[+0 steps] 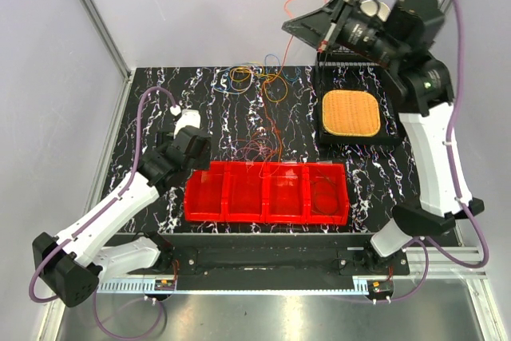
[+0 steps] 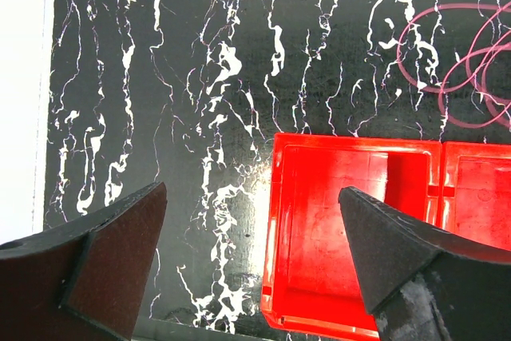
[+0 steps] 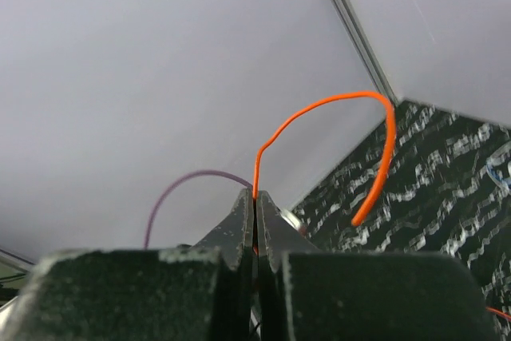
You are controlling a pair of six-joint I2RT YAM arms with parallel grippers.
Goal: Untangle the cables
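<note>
1. landmark: the red tray sits on the black marbled table, with four compartments in a row.
2. main item: the cables form a tangle of yellow, blue, orange and red loops. most of it lies on the table beyond the tray's far wall, but its orange cable is lifted by the right gripper and also runs to that wall.
3. a maroon cable lies in loose loops on the table just beyond the tray's far wall. it cannot be told whether any strand touches that wall.
4. a thin dark loop lies inside the tray's rightmost compartment. its colour is unclear.
5. the right gripper is raised high above the table, far beyond the tray's right half. its jaws are pressed together, pinching the orange cable. that cable rises from the fingertips, arcs over and ends free in the air. its run below the jaws hangs down to the tangle on the table.
6. the left gripper hovers over the table at the tray's left end. its jaws stand wide apart with nothing between them. in the left wrist view, the corner of the tray's leftmost compartment shows in the gap.
7. a black tray holding a woven mat stands beyond the red tray's right end, on its far side and apart from it.
</note>
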